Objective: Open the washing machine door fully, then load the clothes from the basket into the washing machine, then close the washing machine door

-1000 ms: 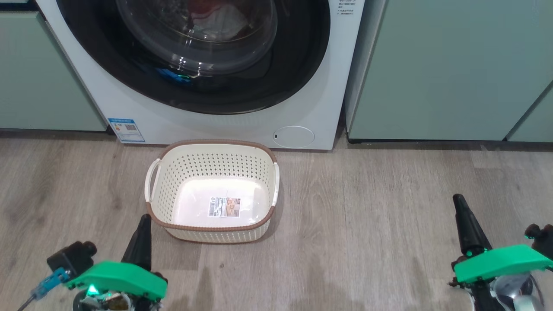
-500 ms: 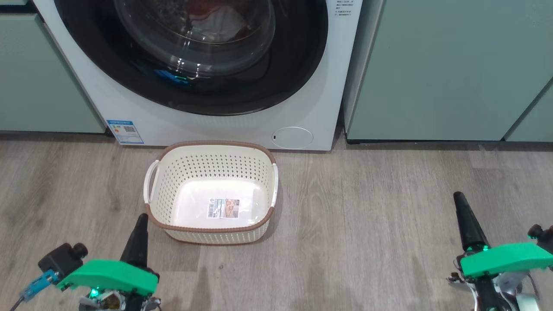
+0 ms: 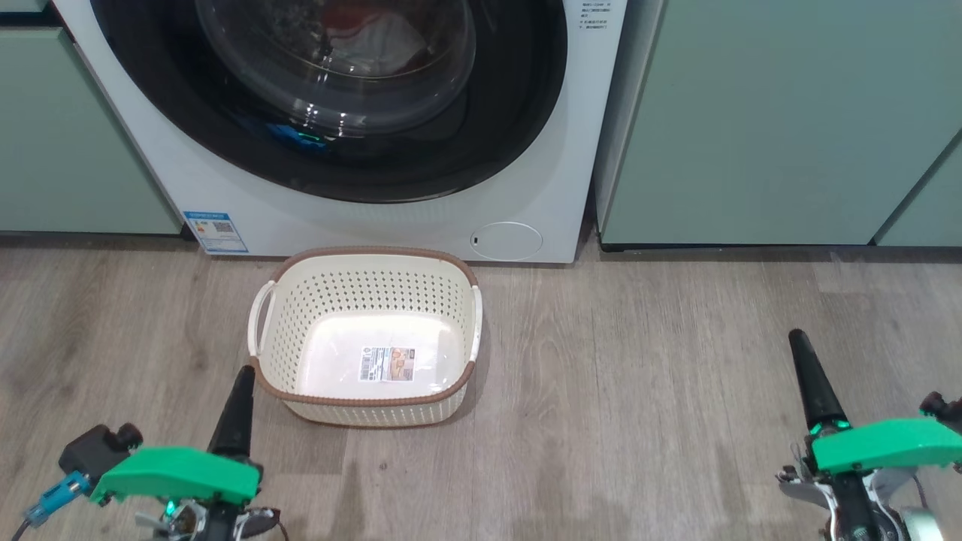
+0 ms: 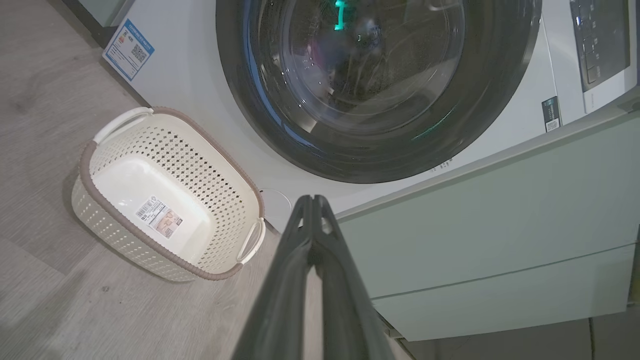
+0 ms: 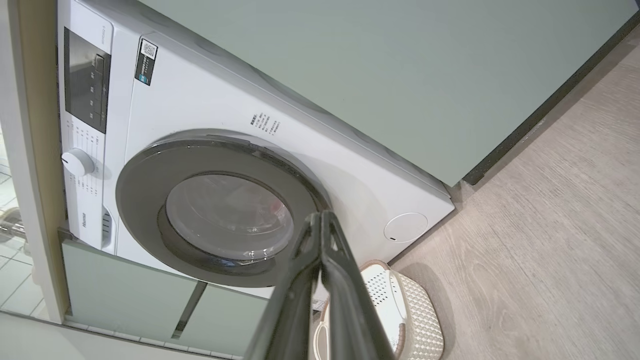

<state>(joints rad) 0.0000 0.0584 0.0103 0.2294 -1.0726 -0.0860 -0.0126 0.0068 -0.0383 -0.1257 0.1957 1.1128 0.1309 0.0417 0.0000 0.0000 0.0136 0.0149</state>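
Head view: 1 washing machine (image 3: 575,150) w/ 1 door (image 3: 518,105) shut, 1 basket (image 3: 373,252), left tool (image 3: 239,398) & right tool (image 3: 808,376) both closed.

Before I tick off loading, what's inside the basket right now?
The basket holds no clothes: a sticker lies on its pale bottom. Its near wall covers a thin strip of that bottom.
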